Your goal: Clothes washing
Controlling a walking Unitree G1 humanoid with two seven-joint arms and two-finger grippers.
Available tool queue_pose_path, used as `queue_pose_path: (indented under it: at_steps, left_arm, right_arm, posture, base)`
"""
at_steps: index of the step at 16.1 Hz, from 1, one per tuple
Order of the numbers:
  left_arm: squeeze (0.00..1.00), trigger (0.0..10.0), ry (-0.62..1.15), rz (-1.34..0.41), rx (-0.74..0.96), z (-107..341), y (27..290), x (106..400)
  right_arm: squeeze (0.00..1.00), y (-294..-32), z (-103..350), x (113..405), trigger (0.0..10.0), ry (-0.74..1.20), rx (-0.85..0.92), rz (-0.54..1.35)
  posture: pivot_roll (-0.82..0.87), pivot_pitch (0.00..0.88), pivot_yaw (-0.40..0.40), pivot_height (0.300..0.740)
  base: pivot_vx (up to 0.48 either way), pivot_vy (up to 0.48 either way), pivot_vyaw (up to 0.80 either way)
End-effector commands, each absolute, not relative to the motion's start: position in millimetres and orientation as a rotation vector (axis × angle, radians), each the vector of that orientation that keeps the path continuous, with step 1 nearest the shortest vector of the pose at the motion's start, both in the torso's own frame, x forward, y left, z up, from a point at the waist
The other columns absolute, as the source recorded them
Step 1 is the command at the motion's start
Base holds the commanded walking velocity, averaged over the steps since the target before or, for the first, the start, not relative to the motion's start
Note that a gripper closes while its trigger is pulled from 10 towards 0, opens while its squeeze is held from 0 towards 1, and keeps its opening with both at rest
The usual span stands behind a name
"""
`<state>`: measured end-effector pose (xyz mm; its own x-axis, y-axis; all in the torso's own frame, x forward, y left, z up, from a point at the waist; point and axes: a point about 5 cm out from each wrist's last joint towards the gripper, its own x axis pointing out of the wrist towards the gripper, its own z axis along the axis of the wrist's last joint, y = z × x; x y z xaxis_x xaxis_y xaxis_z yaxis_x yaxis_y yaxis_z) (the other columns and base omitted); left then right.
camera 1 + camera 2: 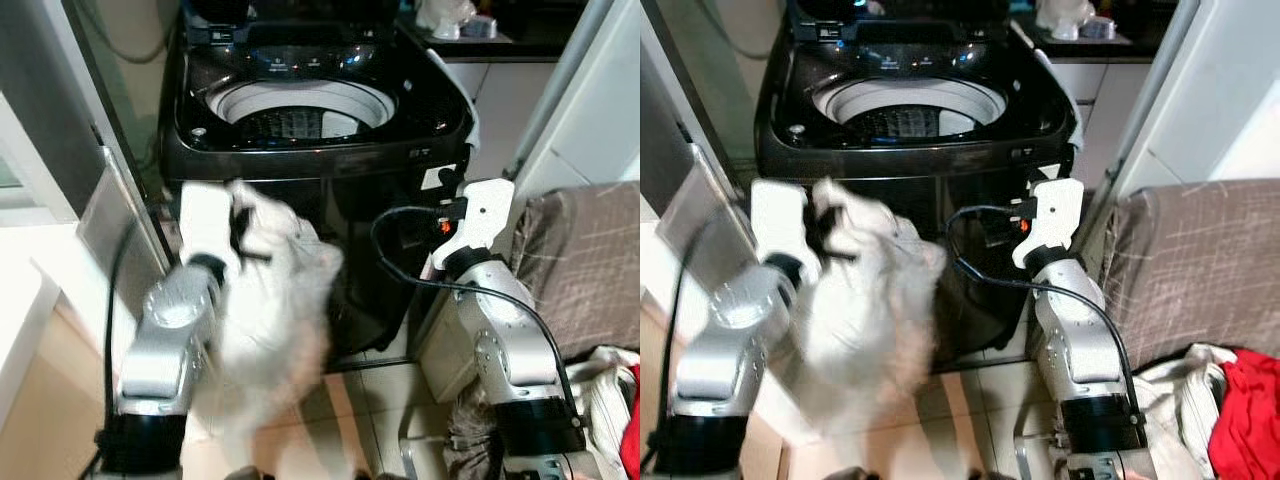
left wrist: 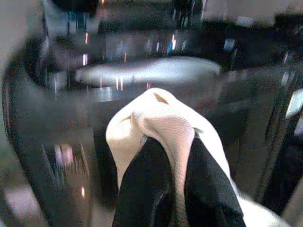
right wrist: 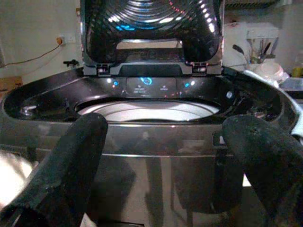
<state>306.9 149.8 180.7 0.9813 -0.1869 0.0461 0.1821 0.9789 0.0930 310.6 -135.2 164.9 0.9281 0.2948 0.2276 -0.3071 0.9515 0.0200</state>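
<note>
1. Head views, the room: a black top-loading washing machine (image 1: 310, 110) stands straight ahead with its lid (image 3: 151, 28) raised and the pale drum (image 1: 300, 105) open to view. A pale tiled floor (image 1: 340, 420) runs in front of it. A grey-brown sofa (image 1: 1200, 270) sits on the robot's right, with a heap of laundry at its foot, a red garment (image 1: 1250, 415) among pale pieces. A counter with small items (image 1: 1080, 20) lies behind the machine on the right.

2. Head views, the grippers: the left gripper (image 1: 240, 230) is raised in front of the machine's front panel, below the rim, and clamps a white garment (image 1: 275, 320) that hangs down, blurred, toward the floor. The right gripper (image 1: 450, 195) is up beside the machine's right front corner, near a black cable (image 1: 400, 250); these views do not show how its fingers stand.

3. Left wrist view: the two black fingers (image 2: 208, 189) are closed on a fold of the white garment (image 2: 165, 127), which bulges above and between them. Behind it, blurred, are the machine's dark front and the bright ring of the drum (image 2: 147, 71).

4. Right wrist view: the fingers (image 3: 66, 161) stand wide apart and hold nothing. Between them shows the machine's front, the drum opening (image 3: 147, 111), a lit control panel (image 3: 151, 85) and the ribbed underside of the raised lid.
</note>
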Motion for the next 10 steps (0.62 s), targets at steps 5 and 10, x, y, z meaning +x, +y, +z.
queue_pose_path:
  at_steps: [5,10]
  left_arm:
    - [0.00,0.0,-0.498,-0.338,0.157,316,129,329]
    - [0.00,0.0,-0.655,-0.366,0.397,411,137,363]
  right_arm:
    - [0.00,-139,193,313,10.0,-0.331,0.059,0.303]
    - [0.00,-136,192,303,10.0,-0.342,0.080,0.317]
  posture:
    - [-0.09,0.000,0.015,0.740]
    - [-0.13,0.000,0.067,0.740]
  base:
    - [0.480,0.000,0.00]
    - [0.480,0.000,0.00]
